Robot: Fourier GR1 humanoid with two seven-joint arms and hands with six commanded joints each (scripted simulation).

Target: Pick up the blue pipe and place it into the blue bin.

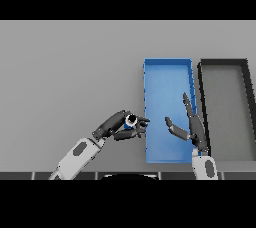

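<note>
The blue pipe (130,120) shows end-on as a small ring, held just left of the blue bin (169,63). My left hand (116,126) is shut on it, fingers and thumb curled round it, fingertips reaching the bin's left wall. The bin is a long blue tray in the right half of the table, with nothing lying in it. My right hand (192,126) hovers over the bin's near right part, open, fingers straight and pointing away, thumb spread to the left.
A black bin (224,63) of similar size stands right beside the blue one, at the table's right edge. Bare grey table stretches to the left and behind both bins.
</note>
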